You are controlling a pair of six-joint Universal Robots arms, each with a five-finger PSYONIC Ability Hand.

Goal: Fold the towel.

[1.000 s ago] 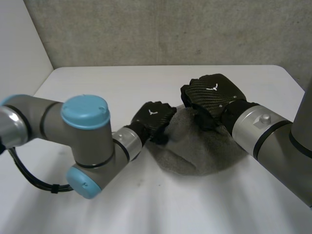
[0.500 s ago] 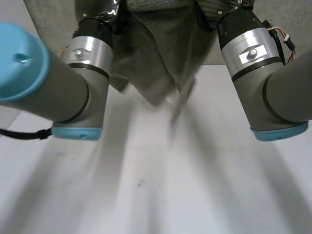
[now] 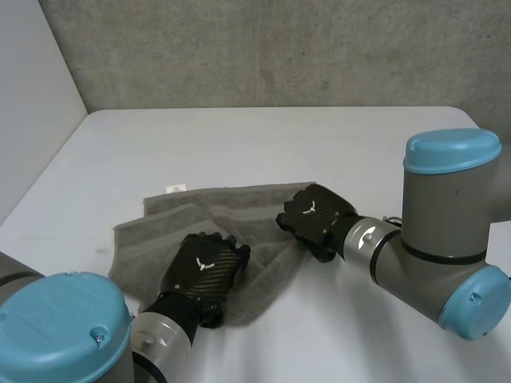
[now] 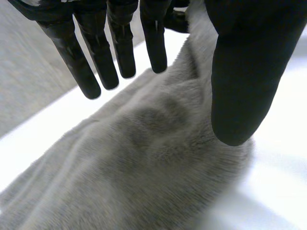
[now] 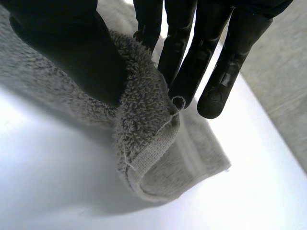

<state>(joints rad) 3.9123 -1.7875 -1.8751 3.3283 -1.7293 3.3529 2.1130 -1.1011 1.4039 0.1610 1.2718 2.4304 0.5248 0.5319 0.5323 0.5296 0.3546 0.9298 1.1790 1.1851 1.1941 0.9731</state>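
Towel edge is sitting pinched in the right robot hand, the thumb pressing a raised lip of terry against the straight fingers; that hand is working at the towel's right end. The left robot hand is lying slack over the towel's near edge, fingers straight and spread, thumb over the pile, gripping nothing. Outward from both, the towel is spreading rumpled on the white worktop, one layer doubling over its left part, a small white tag poking from its far edge; its long axis is running side to side, from one hand towards the other, so neither is needing to reach. By my judgement, the next fold is calling for the left hand to close on its own end first.
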